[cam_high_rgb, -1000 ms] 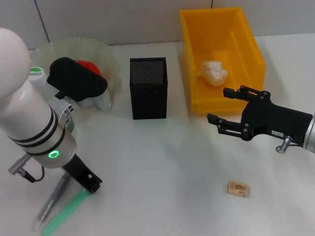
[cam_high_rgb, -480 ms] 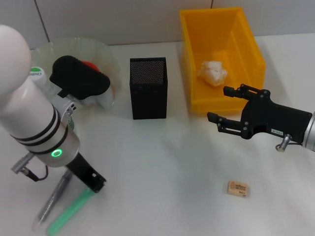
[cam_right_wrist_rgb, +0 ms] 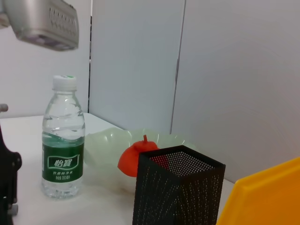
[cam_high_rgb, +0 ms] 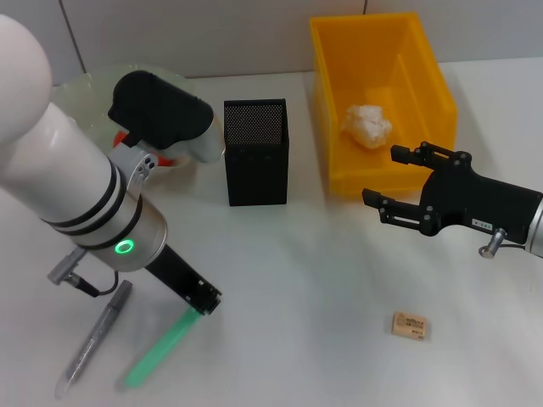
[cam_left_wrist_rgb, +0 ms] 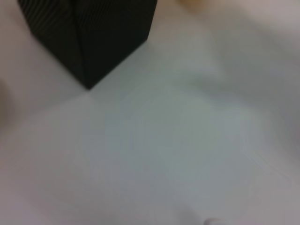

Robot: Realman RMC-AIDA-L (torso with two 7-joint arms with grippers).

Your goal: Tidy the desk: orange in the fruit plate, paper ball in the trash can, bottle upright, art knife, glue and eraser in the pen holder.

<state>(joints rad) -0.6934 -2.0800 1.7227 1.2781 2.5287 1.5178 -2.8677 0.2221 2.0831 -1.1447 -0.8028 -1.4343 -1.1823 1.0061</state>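
Note:
My right gripper (cam_high_rgb: 382, 176) is open and empty, just in front of the yellow trash can (cam_high_rgb: 424, 64), which holds the paper ball (cam_high_rgb: 366, 125). The eraser (cam_high_rgb: 411, 325) lies on the desk (cam_high_rgb: 314, 280) below it. My left arm's black end (cam_high_rgb: 161, 114) hangs low over the desk, left of the pen holder (cam_high_rgb: 255, 153). The orange (cam_right_wrist_rgb: 133, 157) sits in the plate (cam_right_wrist_rgb: 103, 140). The bottle (cam_right_wrist_rgb: 63, 140) stands upright, hidden by my left arm in the head view. The green glue stick (cam_high_rgb: 161, 348) is in my left gripper, and the grey art knife (cam_high_rgb: 93, 343) lies at the front left.
A wall runs along the desk's back edge. The pen holder also shows in the left wrist view (cam_left_wrist_rgb: 89, 33) and in the right wrist view (cam_right_wrist_rgb: 176, 187), with the trash can's corner (cam_right_wrist_rgb: 262, 197) beside it. My left arm (cam_high_rgb: 76, 186) covers the desk's left side.
My left arm has swung to the right, toward the pen holder, and its black gripper has moved right with the glue stick. The right gripper has shifted slightly right, still open.

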